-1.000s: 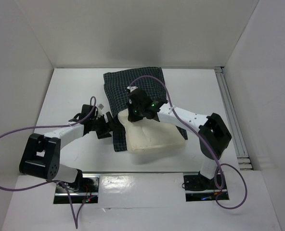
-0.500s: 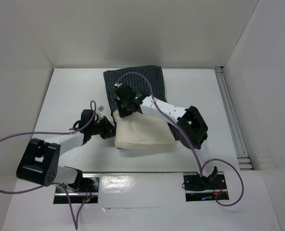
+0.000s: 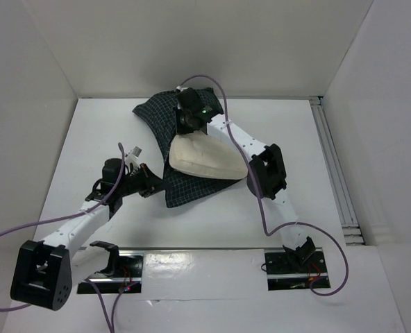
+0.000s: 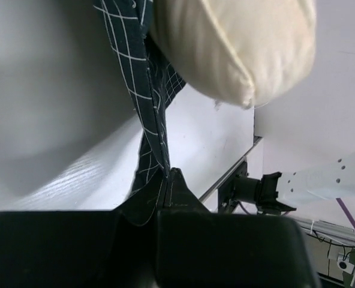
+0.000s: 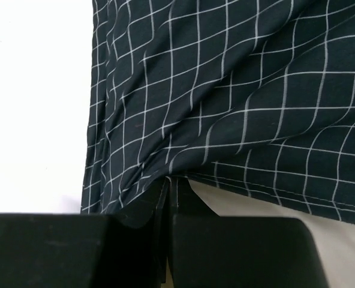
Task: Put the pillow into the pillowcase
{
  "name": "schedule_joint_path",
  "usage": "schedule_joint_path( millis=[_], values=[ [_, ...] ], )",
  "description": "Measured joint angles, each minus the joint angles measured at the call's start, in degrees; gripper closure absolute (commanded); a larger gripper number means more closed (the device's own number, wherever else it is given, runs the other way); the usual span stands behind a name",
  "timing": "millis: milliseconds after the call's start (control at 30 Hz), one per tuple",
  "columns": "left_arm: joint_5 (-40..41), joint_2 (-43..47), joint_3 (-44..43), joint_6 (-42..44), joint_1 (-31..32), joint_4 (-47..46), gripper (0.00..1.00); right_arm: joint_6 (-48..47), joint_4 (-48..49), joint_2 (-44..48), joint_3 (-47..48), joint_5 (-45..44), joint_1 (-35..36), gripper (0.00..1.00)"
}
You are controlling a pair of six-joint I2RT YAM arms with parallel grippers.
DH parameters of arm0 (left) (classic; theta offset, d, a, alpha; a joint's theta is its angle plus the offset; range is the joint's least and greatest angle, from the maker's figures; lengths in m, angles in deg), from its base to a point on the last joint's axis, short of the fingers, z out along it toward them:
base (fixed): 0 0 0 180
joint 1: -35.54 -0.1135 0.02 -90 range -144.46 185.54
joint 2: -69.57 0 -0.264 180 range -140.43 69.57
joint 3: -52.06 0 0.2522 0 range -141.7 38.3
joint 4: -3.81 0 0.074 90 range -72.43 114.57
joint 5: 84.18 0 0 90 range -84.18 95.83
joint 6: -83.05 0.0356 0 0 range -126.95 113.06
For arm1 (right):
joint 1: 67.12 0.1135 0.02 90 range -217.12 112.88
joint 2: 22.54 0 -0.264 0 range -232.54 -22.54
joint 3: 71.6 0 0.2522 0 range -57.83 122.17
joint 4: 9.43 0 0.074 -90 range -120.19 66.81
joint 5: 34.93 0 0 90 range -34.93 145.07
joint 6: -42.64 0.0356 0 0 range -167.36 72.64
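The white table (image 3: 98, 128) carries the pillowcase (image 3: 191, 191), which sprawls from the far middle towards the near left, rumpled and skewed. The pillow (image 3: 205, 159) lies on its lower layer, mostly uncovered, with checked cloth showing along its near and left sides. The pillow's far end meets the case's hem; the right wrist view shows that hem lying over cream fabric.

The right arm reaches far across the table. The right gripper (image 5: 168, 183) is pressed together on the hem at the pillow's far end, and the cloth bunches into folds just above the fingertips.

The left arm stretches from the near left. The left gripper (image 4: 167, 177) is pinching the case's near-left edge, and the cloth rises taut from its tips, with the pillow bulging beside and above it.
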Motion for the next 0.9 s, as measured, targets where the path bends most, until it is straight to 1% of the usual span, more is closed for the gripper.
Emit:
schedule_joint_path(
  millis=[100, 200, 233, 267, 300, 333, 367, 400, 433, 467, 500, 533, 567, 633, 667, 733, 767, 800, 833, 867, 900],
  values=[
    [-0.26, 2.64, 1.31, 1.27, -1.03, 2.82, 1.00, 0.42, 0.35, 0.11, -0.61, 1.77, 0.09, 1.00],
    [-0.83, 5.86, 1.36, 3.10, -3.02, 8.74, 0.99, 0.39, 0.96, 0.17, -1.38, 2.58, 1.51, 1.00],
    [-0.72, 6.82, 0.94, 3.87, -3.85, 11.37, 0.92, 0.44, 2.19, 0.87, -3.15, 3.13, 2.01, 0.79],
    [-0.48, 7.54, 0.31, 4.76, -4.61, 13.99, 0.68, 0.72, 3.41, 1.62, -5.22, 3.56, 2.43, 0.62],
    [-0.02, 8.02, -0.87, 6.14, -5.31, 17.55, 0.47, 1.01, 4.83, 2.64, -7.85, 3.89, 2.91, 0.49],
    [0.09, 8.31, -2.51, 7.34, -5.81, 21.73, 0.25, 1.14, 6.64, 4.33, -11.28, 3.98, 3.26, 0.38],
    [0.63, 8.66, -4.42, 8.35, -6.16, 25.57, 0.13, 1.14, 8.00, 6.36, -15.34, 3.85, 3.48, 0.22],
    [1.97, 9.07, -6.56, 9.14, -6.34, 29.24, 0.04, 1.03, 9.11, 9.27, -20.15, 3.39, 3.50, 0.16],
    [3.37, 9.51, -8.59, 9.55, -6.64, 32.35, 0.00, 1.03, 10.80, 13.35, -26.60, 2.80, 3.32, 0.11],
    [4.92, 9.94, -10.95, 10.21, -6.99, 35.58, 0.00, 1.29, 11.91, 17.66, -32.24, 2.19, 2.93, 0.08],
    [6.97, 10.51, -13.33, 10.54, -7.32, 38.18, 0.01, 1.38, 12.31, 22.32, -37.92, 1.73, 2.40, 0.08],
    [8.52, 11.02, -15.54, 10.78, -7.67, 40.28, 0.10, 1.49, 13.11, 27.63, -43.65, 1.29, 1.55, 0.08],
    [10.19, 11.43, -17.73, 11.08, -7.85, 41.92, 0.13, 1.73, 13.75, 32.79, -48.43, 0.87, 0.26, 0.08],
    [12.79, 12.07, -21.20, 12.11, -8.00, 43.74, 0.19, 2.21, 14.64, 42.23, -55.87, 0.31, -3.61, 0.10],
    [13.62, 11.89, -22.77, 12.28, -7.82, 44.30, 0.25, 2.54, 15.39, 45.86, -58.36, 0.37, -6.45, 0.10],
    [15.23, 9.92, -25.86, 13.05, -6.58, 45.13, 0.26, 2.75, 18.05, 50.31, -62.27, 0.98, -12.94, 0.08],
    [16.02, 8.13, -27.69, 13.25, -5.40, 45.75, 0.26, 2.80, 19.39, 50.62, -63.47, 1.66, -16.35, 0.07],
    [17.22, 5.84, -29.77, 13.35, -3.93, 46.01, 0.25, 2.73, 20.50, 49.79, -64.24, 2.29, -18.82, 0.09],
    [18.21, 3.76, -31.76, 13.46, -2.43, 46.12, 0.25, 2.62, 21.46, 47.98, -64.76, 3.15, -20.35, 0.13],
    [19.43, 0.87, -33.88, 13.46, -0.81, 46.31, 0.25, 2.43, 22.03, 45.88, -65.07, 4.09, -20.96, 0.31],
    [20.79, -2.16, -35.89, 13.46, 0.81, 46.36, 0.24, 1.90, 22.60, 43.12, -65.40, 5.49, -21.00, 0.62]
  ],
)
